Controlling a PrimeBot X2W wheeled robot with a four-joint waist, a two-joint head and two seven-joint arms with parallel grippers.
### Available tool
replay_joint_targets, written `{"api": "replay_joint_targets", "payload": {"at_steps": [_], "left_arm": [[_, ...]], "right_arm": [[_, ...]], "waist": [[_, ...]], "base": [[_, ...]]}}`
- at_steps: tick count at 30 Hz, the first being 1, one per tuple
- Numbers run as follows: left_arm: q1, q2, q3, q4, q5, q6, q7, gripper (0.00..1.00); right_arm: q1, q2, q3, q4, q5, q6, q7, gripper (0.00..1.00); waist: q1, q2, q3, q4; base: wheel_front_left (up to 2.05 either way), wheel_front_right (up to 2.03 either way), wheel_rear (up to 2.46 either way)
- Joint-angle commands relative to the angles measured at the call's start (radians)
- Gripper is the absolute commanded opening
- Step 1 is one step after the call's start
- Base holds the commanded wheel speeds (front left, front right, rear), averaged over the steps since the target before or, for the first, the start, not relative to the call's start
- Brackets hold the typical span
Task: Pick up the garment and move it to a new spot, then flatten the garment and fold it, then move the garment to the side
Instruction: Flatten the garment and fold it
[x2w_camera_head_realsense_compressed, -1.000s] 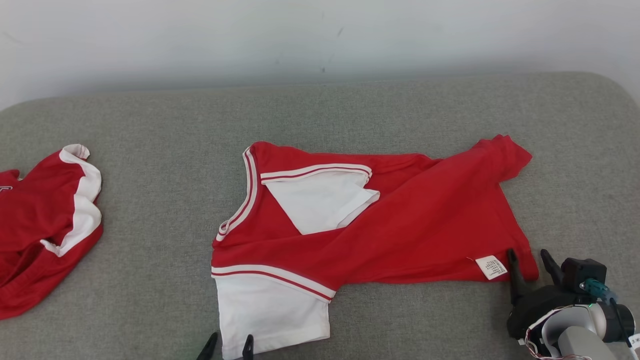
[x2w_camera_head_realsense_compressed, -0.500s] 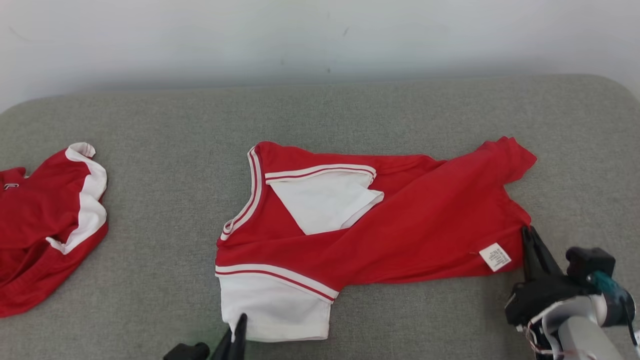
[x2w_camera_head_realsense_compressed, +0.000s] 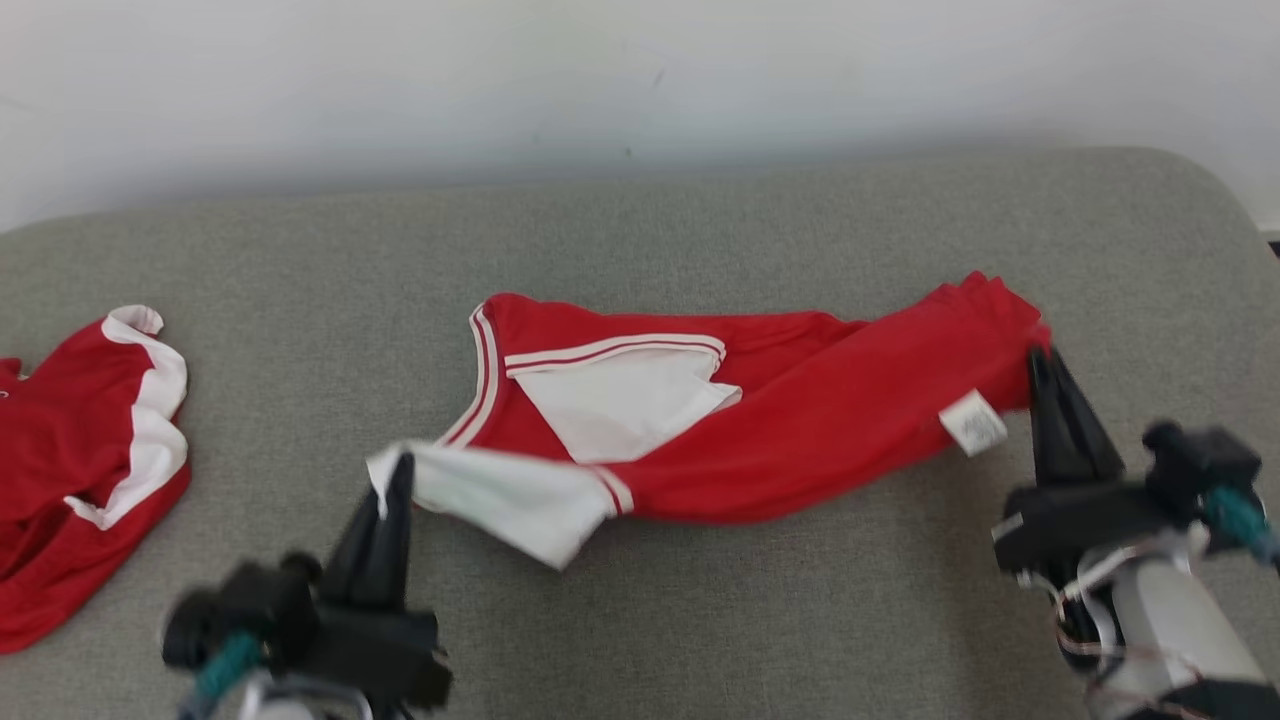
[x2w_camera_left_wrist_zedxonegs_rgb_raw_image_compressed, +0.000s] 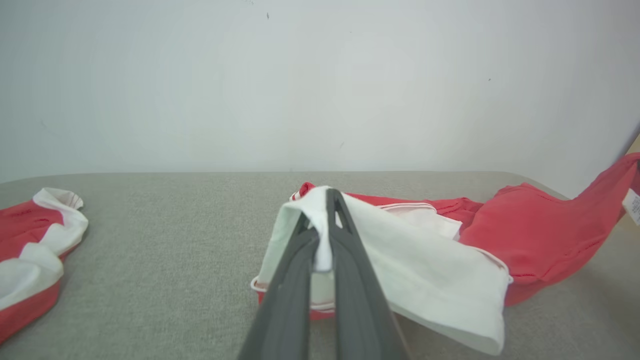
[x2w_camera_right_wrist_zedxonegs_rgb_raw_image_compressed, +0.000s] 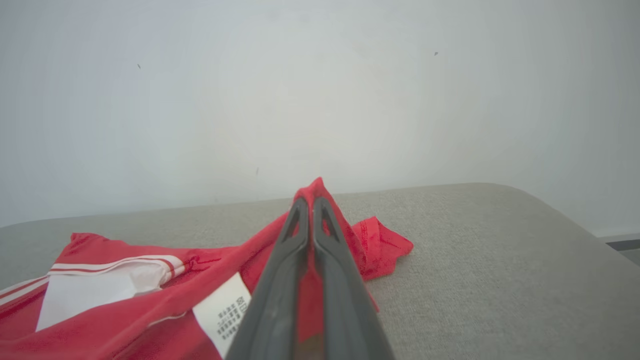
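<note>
Beneath a pale wall (x2w_camera_head_realsense_compressed: 640, 80), grey fabric surface (x2w_camera_head_realsense_compressed: 700, 620); garment (x2w_camera_head_realsense_compressed: 800, 430) across its middle.

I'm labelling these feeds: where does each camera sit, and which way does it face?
Head view: on the head, looking down at the grey surface; left gripper, right gripper show.
Left wrist view: along its fingers, pinching the white sleeve.
Right wrist view: along its fingers, pinching the red hem.
Shared: the garment and its label.

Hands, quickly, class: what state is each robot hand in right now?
Left hand: closed, holding the garment by its white sleeve.
Right hand: closed, holding the garment near its label.
</note>
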Motion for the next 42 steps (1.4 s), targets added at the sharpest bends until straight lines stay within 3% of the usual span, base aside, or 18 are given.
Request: {"api": "replay_joint_targets", "payload": {"at_steps": [1, 9, 14, 19, 27, 37, 42], "left_arm": [[-0.035, 0.023, -0.006, 0.000, -0.003, 0.001, -0.002, 0.00], [-0.478, 0.199, -0.120, 0.017, -0.118, 0.001, 0.125, 0.00], [-0.819, 0.238, -0.132, 0.101, -0.238, 0.002, 0.214, 0.00], [-1.154, 0.273, -0.177, 0.222, -0.263, 0.001, 0.255, 0.00], [-1.573, 0.246, -0.207, 0.423, -0.253, 0.002, 0.231, 0.00], [-1.887, 0.211, -0.301, 0.617, -0.239, 0.001, 0.190, 0.00], [-1.964, 0.194, -0.347, 0.677, -0.250, 0.002, 0.159, 0.00]], "right_arm": [[-0.027, -0.002, 0.012, 0.000, 0.006, -0.002, 0.000, 0.00], [-0.380, -0.035, 0.062, 0.088, 0.072, -0.002, 0.036, 0.00], [-0.658, -0.064, 0.066, 0.155, 0.104, -0.002, 0.085, 0.00], [-0.938, -0.076, 0.067, 0.213, 0.121, -0.002, 0.142, 0.00], [-1.306, -0.072, 0.082, 0.344, 0.093, -0.002, 0.177, 0.00], [-1.570, -0.066, 0.095, 0.495, 0.051, -0.002, 0.173, 0.00], [-1.626, -0.078, 0.103, 0.556, 0.031, -0.002, 0.160, 0.00]], "waist": [[0.0000, 0.0000, 0.016, -0.008], [0.0000, 0.0000, 0.164, -0.006], [0.0000, 0.0000, 0.301, 0.006], [0.0000, 0.0000, 0.424, -0.001], [0.0000, 0.0000, 0.519, -0.024], [0.0000, 0.0000, 0.559, -0.036], [0.0000, 0.0000, 0.559, -0.032]], "base": [[0.00, 0.00, 0.00], [0.00, 0.00, 0.00], [0.00, 0.00, 0.00], [0.00, 0.00, 0.00], [0.00, 0.00, 0.00], [0.00, 0.00, 0.00], [0.00, 0.00, 0.00]]}}
